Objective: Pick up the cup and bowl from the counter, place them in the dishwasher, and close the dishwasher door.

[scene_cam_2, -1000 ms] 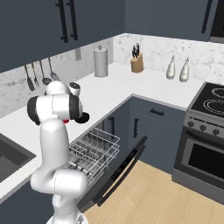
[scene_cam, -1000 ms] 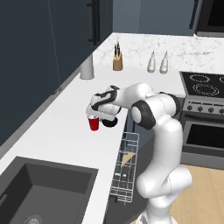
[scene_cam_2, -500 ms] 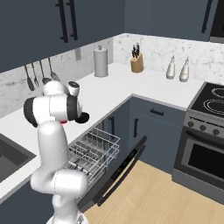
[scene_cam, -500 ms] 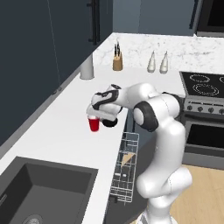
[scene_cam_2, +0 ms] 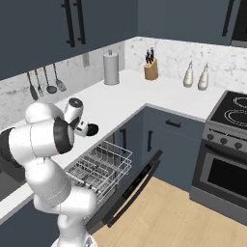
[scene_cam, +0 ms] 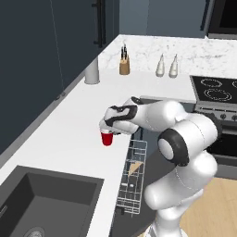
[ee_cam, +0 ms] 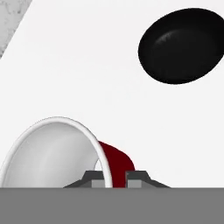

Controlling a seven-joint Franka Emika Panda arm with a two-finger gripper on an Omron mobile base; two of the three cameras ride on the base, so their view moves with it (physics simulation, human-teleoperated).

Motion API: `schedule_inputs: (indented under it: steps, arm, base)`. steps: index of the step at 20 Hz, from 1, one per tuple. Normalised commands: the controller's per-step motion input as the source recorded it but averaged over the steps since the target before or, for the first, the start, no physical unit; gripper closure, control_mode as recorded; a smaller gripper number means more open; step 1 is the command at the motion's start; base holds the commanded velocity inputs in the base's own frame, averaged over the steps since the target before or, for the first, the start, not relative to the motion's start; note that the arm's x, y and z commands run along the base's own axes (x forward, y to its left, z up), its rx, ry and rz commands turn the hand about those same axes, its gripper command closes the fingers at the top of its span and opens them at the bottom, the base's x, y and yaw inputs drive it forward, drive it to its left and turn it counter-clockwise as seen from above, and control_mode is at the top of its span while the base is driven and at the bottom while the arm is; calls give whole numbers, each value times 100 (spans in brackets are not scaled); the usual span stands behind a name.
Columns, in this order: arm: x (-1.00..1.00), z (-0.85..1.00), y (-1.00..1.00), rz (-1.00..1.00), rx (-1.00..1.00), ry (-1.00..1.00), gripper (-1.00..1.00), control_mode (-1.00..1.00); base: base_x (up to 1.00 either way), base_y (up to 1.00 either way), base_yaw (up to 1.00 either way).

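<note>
Jaws are now pinching the cup (ee_cam: pixel 65 153) wall where they were closing; your bowl (ee_cam: pixel 181 43) is waiting at two o'clock.

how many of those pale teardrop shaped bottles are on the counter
2: both pale teardrop-shaped bottles stand side by side at the back of the white marble-look counter, just left of the black stovetop: one, the other.
</note>
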Motion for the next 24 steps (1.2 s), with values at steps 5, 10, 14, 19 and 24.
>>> schedule_inputs:
  steps: [5, 10, 14, 19, 24]
  arm:
    - [-72, 49, -56, 0, 0, -1, 100, -100]
    - [-19, 3, -71, 0, 0, 0, 100, -100]
    - [0, 0, -78, 2, 0, 0, 100, -100]
    - [20, -10, -66, 11, 0, 0, 100, -100]
    - [34, -49, -45, 16, 2, 5, 100, -100]
  base:
    - [0, 0, 0]
    - [0, 0, 0]
    - [0, 0, 0]
    - [0, 0, 0]
    - [0, 0, 0]
